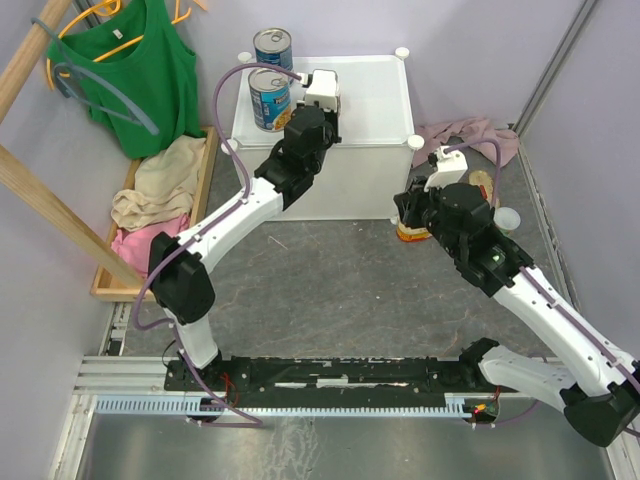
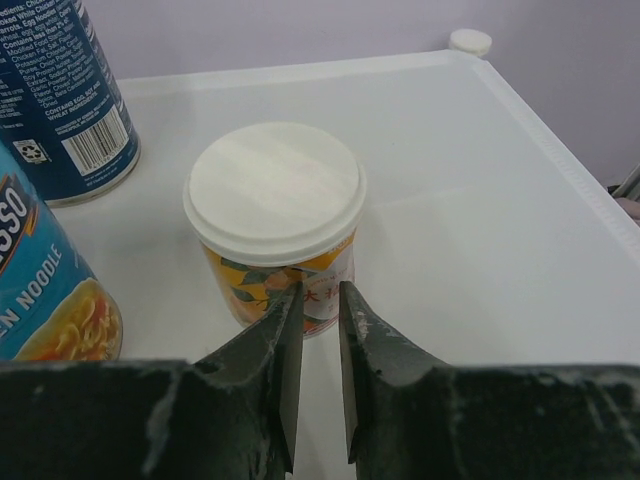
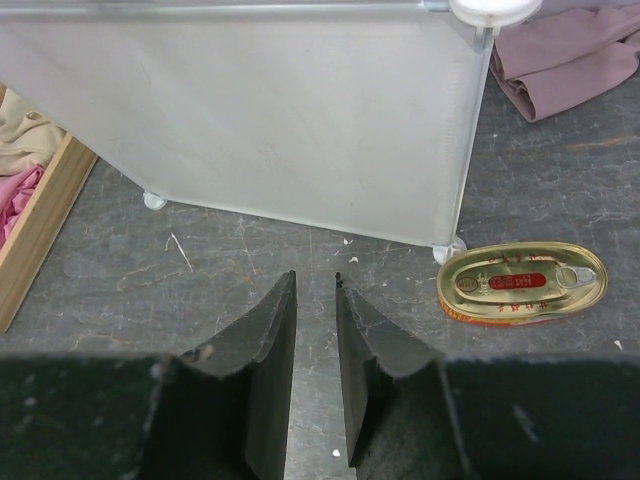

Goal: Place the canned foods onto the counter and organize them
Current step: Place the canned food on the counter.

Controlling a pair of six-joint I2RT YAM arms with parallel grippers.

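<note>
At the upper left of the top view, a tall silver-topped can with a blue label is standing upright in the back corner of the white cube-shaped plastic cabinet, and a second tall blue-labelled can is standing just in front of it. They are sitting close together, apparently so that room is being left for the other cans. In the left wrist view, a small round white-topped can with an orange fruit label is standing upright just right of them on the cabinet top, free of any grip. The left gripper is hovering just before it with its jaws drawn together on nothing; whether the tips are touching the label cannot be told. Further right, the right gripper is hanging over the dark grey worktop in front of the cabinet, its jaws nearly together and holding nothing. At the lower right of its view, a flat oval gold tin with a red label is lying pull ring up beside the cabinet's foot, not yet on top. Being low and smooth, it will probably be needing wider jaws across its narrow width.
</note>
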